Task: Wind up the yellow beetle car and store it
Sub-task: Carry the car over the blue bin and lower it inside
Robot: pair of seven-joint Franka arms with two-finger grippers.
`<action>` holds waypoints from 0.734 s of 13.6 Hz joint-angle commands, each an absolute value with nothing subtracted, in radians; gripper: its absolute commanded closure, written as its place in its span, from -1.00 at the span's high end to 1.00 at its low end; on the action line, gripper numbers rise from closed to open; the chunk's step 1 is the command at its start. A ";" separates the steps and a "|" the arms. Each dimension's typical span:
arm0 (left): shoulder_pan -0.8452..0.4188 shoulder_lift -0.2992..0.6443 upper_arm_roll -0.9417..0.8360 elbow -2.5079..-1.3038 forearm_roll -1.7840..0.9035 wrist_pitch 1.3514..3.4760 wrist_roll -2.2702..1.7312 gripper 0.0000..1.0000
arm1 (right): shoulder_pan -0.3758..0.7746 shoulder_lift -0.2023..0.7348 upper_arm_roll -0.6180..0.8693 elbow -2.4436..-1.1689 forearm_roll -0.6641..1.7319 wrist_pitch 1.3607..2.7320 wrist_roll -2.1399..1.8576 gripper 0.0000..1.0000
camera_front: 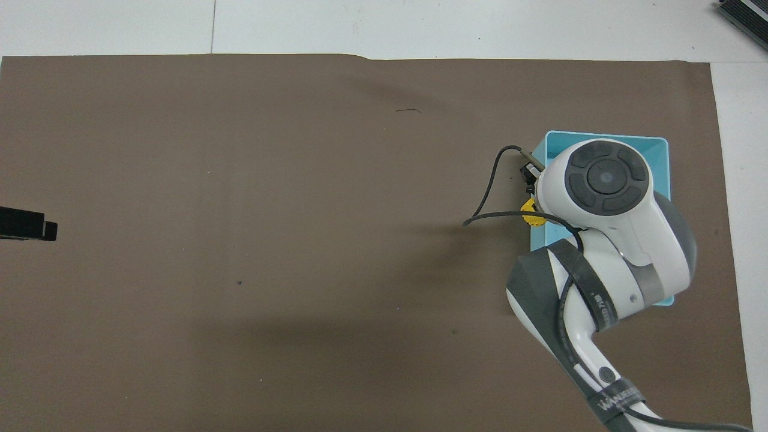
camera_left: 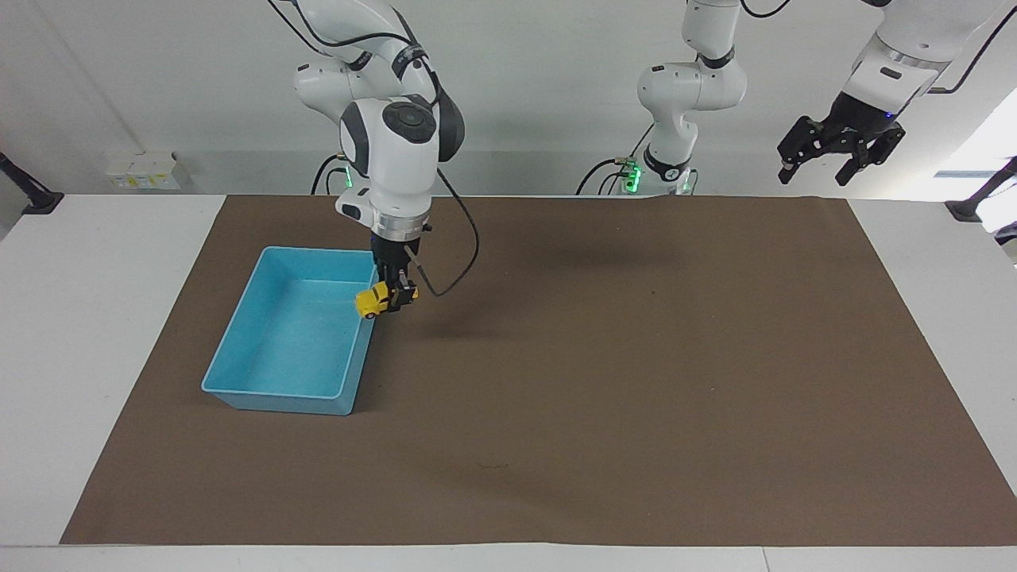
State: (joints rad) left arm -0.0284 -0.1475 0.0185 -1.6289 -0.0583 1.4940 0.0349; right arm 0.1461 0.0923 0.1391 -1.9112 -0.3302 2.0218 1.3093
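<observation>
Facing view, left to right: white table [camera_left: 95,318] with a brown mat [camera_left: 636,381] covering most of it. Blue bin [camera_left: 238,381] sits on the mat toward the right arm's end of the table, nothing inside that shows. Right arm comes down from its base with the right gripper [camera_left: 395,295] pointing down, fingers clamped together on the yellow beetle car [camera_left: 372,302]. Car is lifted clear of the mat, tilted nose-down, hanging over the bin wall that faces the middle of the table, partly over the bin's inside. A black cable [camera_left: 457,262] loops from the wrist out over the mat beside the bin. Middle stretch of mat is bare brown. At the left arm's end, the left arm waits raised, left gripper [camera_left: 841,155] up in the air over the mat, jaws spread apart, holding nothing. Overhead view: left gripper's tip [camera_front: 27,223] only pokes in at the frame edge over the mat; right arm's wrist covers most of the bin [camera_front: 660,144]; a sliver of the car [camera_front: 531,213] shows at the bin wall just beside the wrist; right gripper itself is hidden under the wrist there.
</observation>
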 commanded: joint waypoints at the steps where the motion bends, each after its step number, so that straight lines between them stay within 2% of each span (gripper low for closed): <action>1: -0.012 -0.170 0.011 -1.647 -0.043 1.482 0.045 1.00 | 0.106 0.063 0.146 -1.933 -0.310 2.026 1.156 -1.00; 7: -0.012 -0.187 0.011 -1.669 -0.043 1.482 0.002 1.00 | -0.003 0.049 0.146 -1.991 -0.209 2.128 0.797 -1.00; 10: -0.012 -0.189 0.011 -1.670 -0.043 1.482 0.005 1.00 | -0.066 0.011 0.146 -2.089 -0.167 2.225 0.617 -1.00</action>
